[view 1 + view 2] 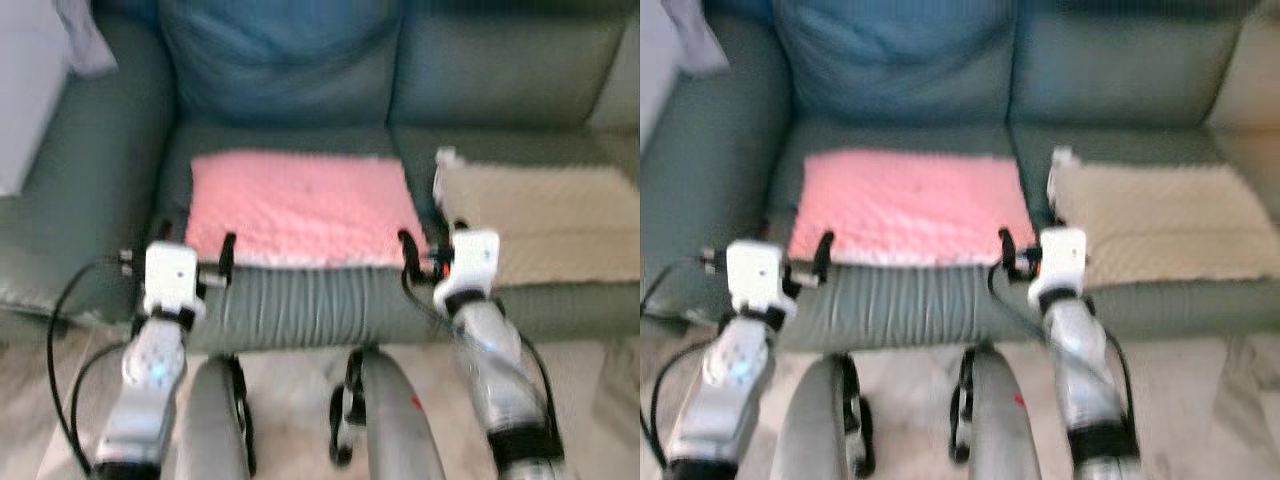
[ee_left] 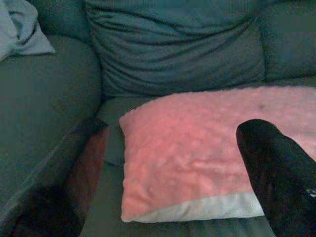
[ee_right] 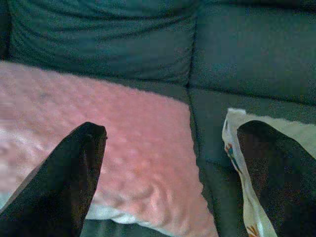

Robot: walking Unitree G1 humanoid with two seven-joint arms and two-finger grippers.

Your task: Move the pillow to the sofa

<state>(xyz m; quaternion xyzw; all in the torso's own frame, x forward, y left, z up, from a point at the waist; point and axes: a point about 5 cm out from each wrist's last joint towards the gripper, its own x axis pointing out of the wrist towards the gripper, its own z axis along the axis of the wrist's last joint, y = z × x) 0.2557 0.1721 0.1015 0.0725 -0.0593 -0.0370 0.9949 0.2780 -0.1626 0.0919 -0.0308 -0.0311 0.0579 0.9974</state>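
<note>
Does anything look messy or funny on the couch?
Nothing much. The pink pillow lies flat and straight on the sofa seat, the beige pillow flat beside it. A light cloth sits bunched on the sofa's arm.

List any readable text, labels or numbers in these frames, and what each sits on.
None readable.
Pink pillow: plain, no label.
Beige pillow: coloured marks along its edge, too blurred to read as text.
Sofa: no tag or print.
Left gripper and right gripper: no legible markings.
</note>
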